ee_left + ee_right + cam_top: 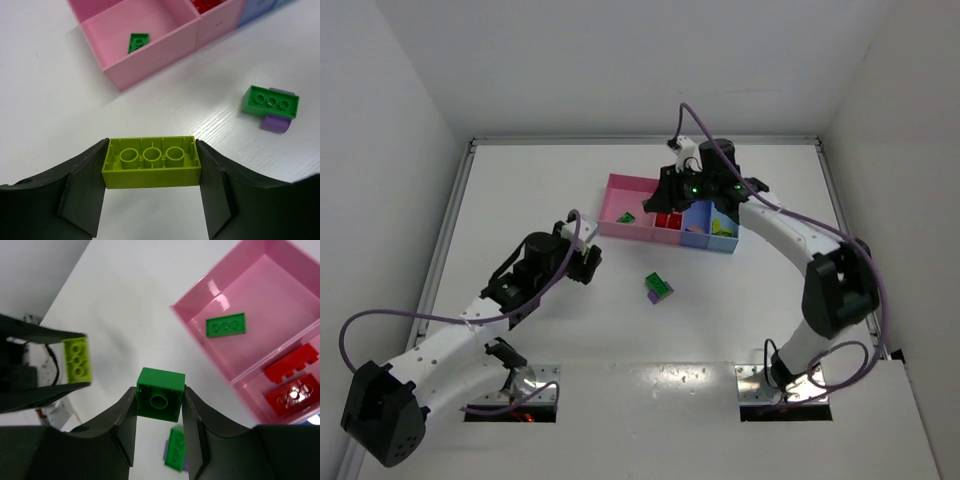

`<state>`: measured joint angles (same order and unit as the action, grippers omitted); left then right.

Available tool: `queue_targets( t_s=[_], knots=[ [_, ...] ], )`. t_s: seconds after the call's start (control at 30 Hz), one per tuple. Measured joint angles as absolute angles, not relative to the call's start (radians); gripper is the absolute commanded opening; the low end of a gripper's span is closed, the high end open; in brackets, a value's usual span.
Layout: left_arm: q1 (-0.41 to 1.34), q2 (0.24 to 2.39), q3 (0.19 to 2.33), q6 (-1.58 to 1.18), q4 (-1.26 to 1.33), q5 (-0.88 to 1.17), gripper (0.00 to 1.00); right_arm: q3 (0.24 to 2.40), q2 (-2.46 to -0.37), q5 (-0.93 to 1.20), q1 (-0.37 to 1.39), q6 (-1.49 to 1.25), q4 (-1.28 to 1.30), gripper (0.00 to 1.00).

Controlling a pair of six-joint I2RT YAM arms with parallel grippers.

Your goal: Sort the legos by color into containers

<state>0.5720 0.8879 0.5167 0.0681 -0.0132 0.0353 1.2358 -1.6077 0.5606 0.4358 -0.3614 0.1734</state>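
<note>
The left pincer [151, 172] was clamped on a yellow-green brick [151, 159], gripped by its short ends with its hollow underside up, above the white table [45, 100]. Beyond it a green brick [271, 101] sat stacked on a purple one [274, 123], apart from the bins. The right pincer [160, 407] was closed on a small green brick [160, 390], raised near the pink end of the row of bins [620, 232]. A flat green brick [225, 325] lay in the wide pink bin [280, 275]. Red bricks [291, 367] lay in the narrower pink bin [220, 25] beside it.
</note>
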Motion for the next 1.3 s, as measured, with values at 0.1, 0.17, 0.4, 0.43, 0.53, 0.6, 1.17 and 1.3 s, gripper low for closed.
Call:
queue_targets(
  t_s=[0.1, 0.17, 0.4, 0.43, 0.53, 0.6, 1.17, 1.3],
  knots=[
    [0.513, 0.888, 0.517, -0.002, -0.024, 0.025, 0.01, 1.324, -1.753, 0.552, 0.434, -0.359, 0.155, 0.00],
    [0.491, 0.888, 0.518, -0.035, -0.036, 0.026, 0.01, 1.390, -1.856, 0.550, 0.434, -0.358, 0.150, 0.00],
    [0.410, 0.898, 0.585, -0.121, -0.081, 0.039, 0.01, 1.638, -2.146, 0.521, 0.434, -0.359, 0.164, 0.10],
    [0.402, 0.906, 0.603, -0.134, -0.082, 0.041, 0.01, 1.666, -2.169, 0.515, 0.434, -0.358, 0.170, 0.17],
    [0.377, 0.942, 0.668, -0.179, -0.096, 0.067, 0.01, 1.727, -2.220, 0.495, 0.434, -0.358, 0.178, 0.50],
    [0.363, 0.957, 0.691, -0.211, -0.097, 0.087, 0.01, 1.742, -2.228, 0.477, 0.436, -0.351, 0.186, 0.59],
    [0.392, 1.089, 0.804, -0.291, -0.102, 0.199, 0.01, 1.540, -1.954, 0.392, 0.393, -0.335, 0.230, 0.76],
    [0.447, 1.154, 0.845, -0.266, -0.086, 0.208, 0.01, 1.525, -1.732, 0.350, 0.253, -0.321, 0.247, 0.76]
  ],
)
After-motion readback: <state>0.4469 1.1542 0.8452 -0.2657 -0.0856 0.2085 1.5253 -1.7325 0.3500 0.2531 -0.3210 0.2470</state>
